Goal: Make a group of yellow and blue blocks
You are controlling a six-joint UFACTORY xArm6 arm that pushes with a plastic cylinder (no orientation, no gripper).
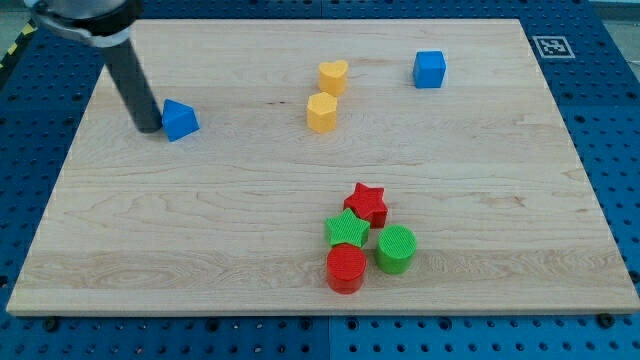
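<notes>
My tip point(148, 128) rests on the board at the view's upper left, touching or just left of a blue triangular block point(180, 120). A yellow heart block point(333, 76) sits at the top middle, with a yellow hexagonal block point(322, 112) just below it. A blue cube point(430, 69) sits at the view's upper right, apart from the yellow pair.
A cluster sits at the lower middle: a red star point(367, 203), a green star point(347, 230), a red cylinder point(346, 268) and a green cylinder point(396, 249). The wooden board point(500, 180) lies on a blue perforated table. A marker tag point(552, 46) sits at the board's top right corner.
</notes>
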